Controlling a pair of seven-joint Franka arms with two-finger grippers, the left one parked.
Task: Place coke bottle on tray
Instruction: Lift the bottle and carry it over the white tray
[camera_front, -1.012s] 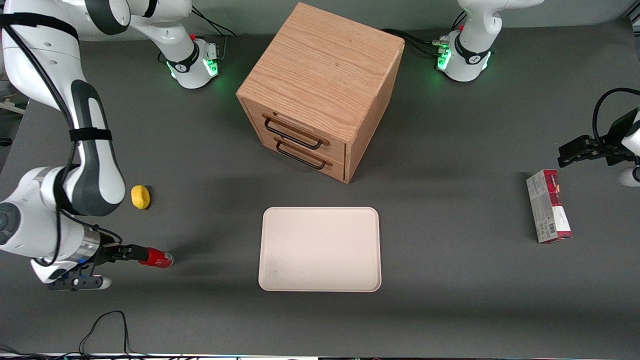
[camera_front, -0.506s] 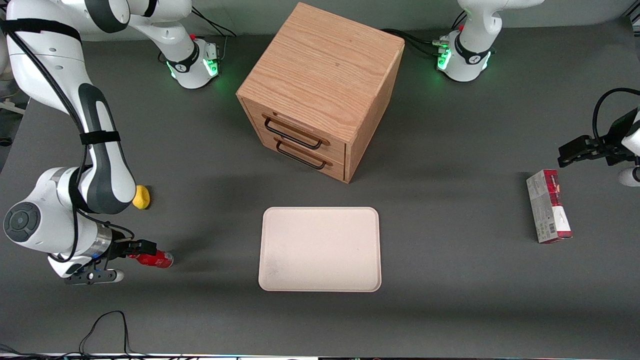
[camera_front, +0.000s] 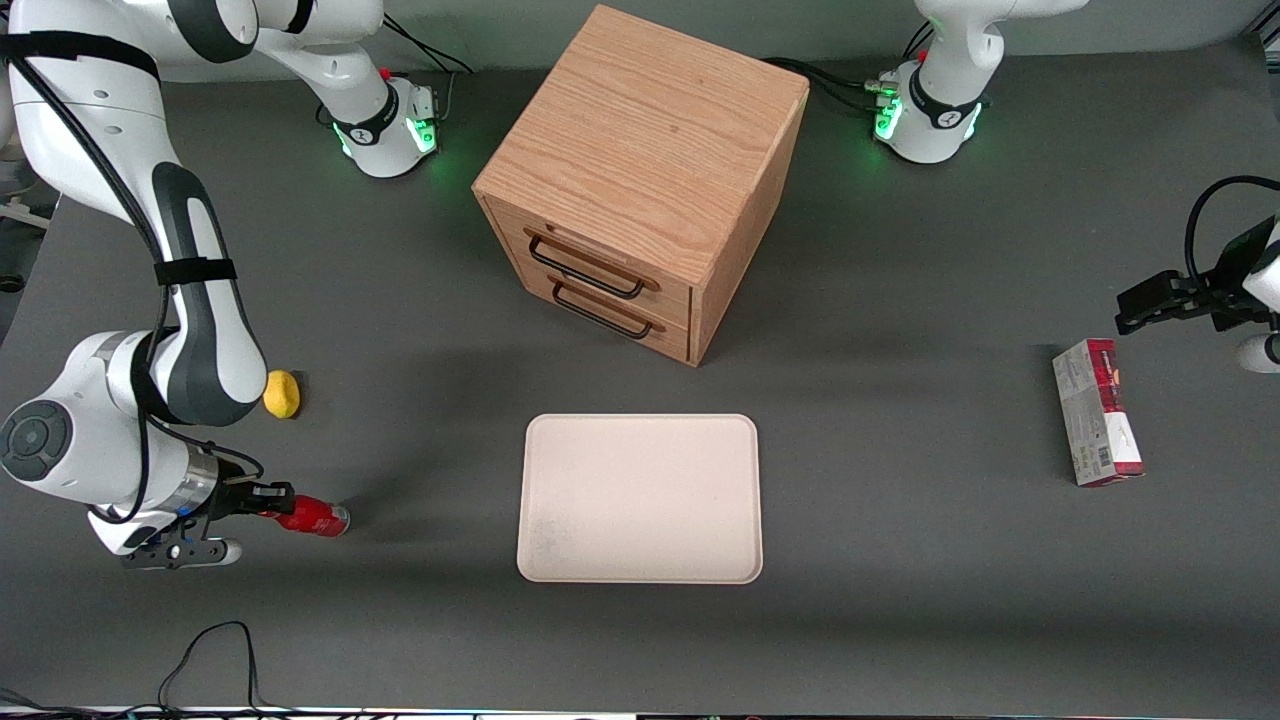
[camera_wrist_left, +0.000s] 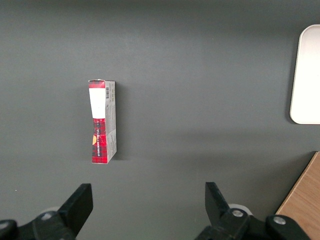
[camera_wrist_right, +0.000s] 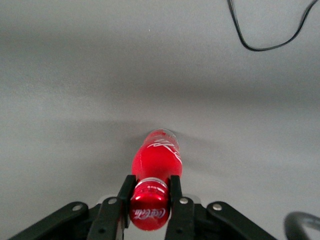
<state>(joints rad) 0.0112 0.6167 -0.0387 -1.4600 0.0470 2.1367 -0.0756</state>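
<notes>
Glossy red coke bottle (camera_wrist_right: 155, 165) w/ white script on body and cap, silvery base; black-fingered gripper (camera_front: 268, 496) near the working arm's end of the matte dark-grey tabletop (camera_front: 900, 300). Plain cream-beige rectangular tray (camera_front: 640, 498), no pattern; light-oak wood-grain drawer cabinet (camera_front: 640, 170) w/ black wire handles. Small yellow lump (camera_front: 281, 393); red-and-white carton box (camera_front: 1097, 411), grey side w/ barcode, tartan-like red/black check at one end.
</notes>
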